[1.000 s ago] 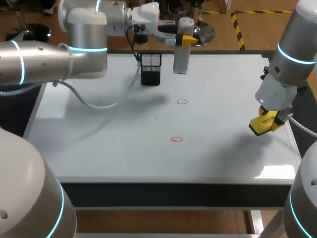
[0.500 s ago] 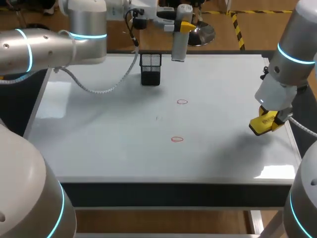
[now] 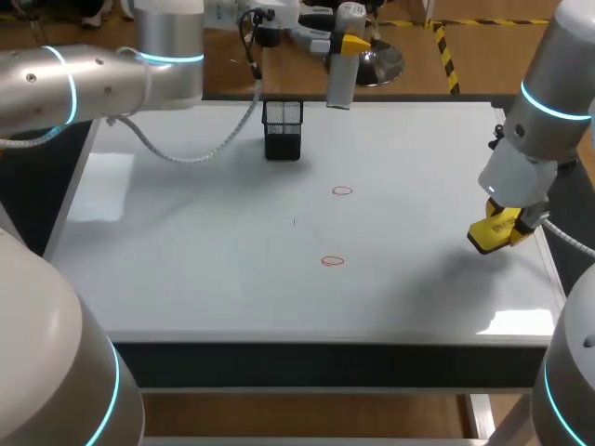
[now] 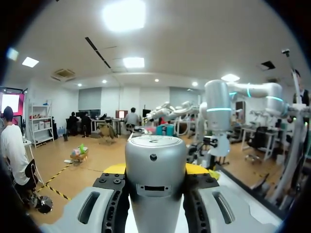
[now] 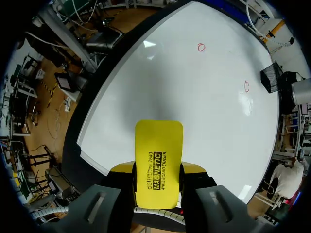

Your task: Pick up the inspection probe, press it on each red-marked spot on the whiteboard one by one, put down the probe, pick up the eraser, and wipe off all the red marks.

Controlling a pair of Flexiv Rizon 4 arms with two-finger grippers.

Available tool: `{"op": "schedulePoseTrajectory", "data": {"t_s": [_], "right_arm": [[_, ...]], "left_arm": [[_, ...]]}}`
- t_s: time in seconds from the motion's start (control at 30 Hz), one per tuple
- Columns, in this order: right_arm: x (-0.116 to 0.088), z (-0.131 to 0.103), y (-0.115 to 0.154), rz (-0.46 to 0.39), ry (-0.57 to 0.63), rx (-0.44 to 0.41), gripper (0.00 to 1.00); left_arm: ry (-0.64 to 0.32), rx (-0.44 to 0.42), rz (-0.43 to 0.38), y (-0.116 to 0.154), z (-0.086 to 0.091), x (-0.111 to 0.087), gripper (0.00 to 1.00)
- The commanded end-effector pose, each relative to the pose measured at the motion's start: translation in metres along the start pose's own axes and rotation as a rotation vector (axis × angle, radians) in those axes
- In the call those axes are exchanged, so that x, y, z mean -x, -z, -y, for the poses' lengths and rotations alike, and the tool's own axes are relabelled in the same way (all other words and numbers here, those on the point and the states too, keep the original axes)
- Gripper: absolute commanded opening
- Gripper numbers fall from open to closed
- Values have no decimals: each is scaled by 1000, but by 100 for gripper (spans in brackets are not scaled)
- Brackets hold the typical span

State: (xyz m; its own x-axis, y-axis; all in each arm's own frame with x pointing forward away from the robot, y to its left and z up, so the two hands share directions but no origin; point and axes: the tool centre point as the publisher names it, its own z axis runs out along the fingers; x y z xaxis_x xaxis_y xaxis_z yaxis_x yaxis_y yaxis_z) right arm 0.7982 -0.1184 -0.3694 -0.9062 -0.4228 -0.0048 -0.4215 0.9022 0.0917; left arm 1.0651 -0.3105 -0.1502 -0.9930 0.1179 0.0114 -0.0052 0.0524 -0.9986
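Observation:
My left gripper [image 3: 346, 46] is shut on the grey cylindrical inspection probe [image 3: 341, 79], holding it upright high over the whiteboard's far edge, just right of the holder. In the left wrist view the probe [image 4: 155, 177] stands between the yellow-tipped fingers of the left gripper [image 4: 155, 170]. My right gripper [image 3: 507, 223] is shut on the yellow eraser [image 3: 493, 232] above the right side of the whiteboard [image 3: 186, 269]. The eraser [image 5: 158, 165] fills the right gripper [image 5: 158, 170] in the right wrist view. Two red marks are on the board, one [image 3: 342, 190] farther, one [image 3: 332, 261] nearer; the marks [image 5: 201, 47] [image 5: 246, 86] also show ahead of the eraser.
A black mesh holder [image 3: 283, 129] stands at the far middle of the board and shows again as a holder [image 5: 272, 80] in the right wrist view. A grey cable [image 3: 195, 153] hangs from my left arm over the far left of the board.
My left arm has lifted the probe higher and a little farther back, away from the board. The right arm and eraser have not moved.

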Motion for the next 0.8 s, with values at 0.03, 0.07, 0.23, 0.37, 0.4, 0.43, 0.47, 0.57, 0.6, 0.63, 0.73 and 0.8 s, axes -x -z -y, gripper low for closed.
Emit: {"op": "schedulePoseTrajectory", "data": {"t_s": [0.03, 0.07, 0.23, 0.37, 0.4, 0.43, 0.47, 0.57, 0.6, 0.63, 0.73, 0.8], "right_arm": [[0, 0, 0, -2, 1, -3, 0], [0, 0, 0, -2, 1, -3, 0], [0, 0, 0, -2, 1, -3, 0], [0, 0, 0, -2, 1, -3, 0], [0, 0, 0, -2, 1, -3, 0], [6, -2, 1, -7, 20, -5, 0], [12, -6, 1, -11, 39, -6, 0], [32, -16, 3, -25, 101, -18, 0], [39, -20, 4, -28, 125, -20, 0], [46, -25, 5, -32, 145, -26, 0], [67, -40, 7, -53, 219, -38, 0], [79, -51, 5, -66, 266, -41, 0]], "left_arm": [[2, 2, -13, 0, 1, 3, 0], [2, 2, -13, 0, 1, 3, 0], [2, 2, -13, 0, 1, 3, 0], [2, 2, -13, 0, 1, 3, 0], [2, 2, -13, 0, 1, 3, 0], [2, 2, -13, 0, 1, 3, 0], [2, 2, -13, 0, 1, 3, 0], [2, 2, -13, 0, 1, 3, 0], [2, 2, -13, 0, 1, 3, 0], [2, 2, -13, 0, 1, 3, 0], [2, 2, -13, 0, 1, 3, 0], [2, 2, -13, 0, 1, 3, 0]]}}
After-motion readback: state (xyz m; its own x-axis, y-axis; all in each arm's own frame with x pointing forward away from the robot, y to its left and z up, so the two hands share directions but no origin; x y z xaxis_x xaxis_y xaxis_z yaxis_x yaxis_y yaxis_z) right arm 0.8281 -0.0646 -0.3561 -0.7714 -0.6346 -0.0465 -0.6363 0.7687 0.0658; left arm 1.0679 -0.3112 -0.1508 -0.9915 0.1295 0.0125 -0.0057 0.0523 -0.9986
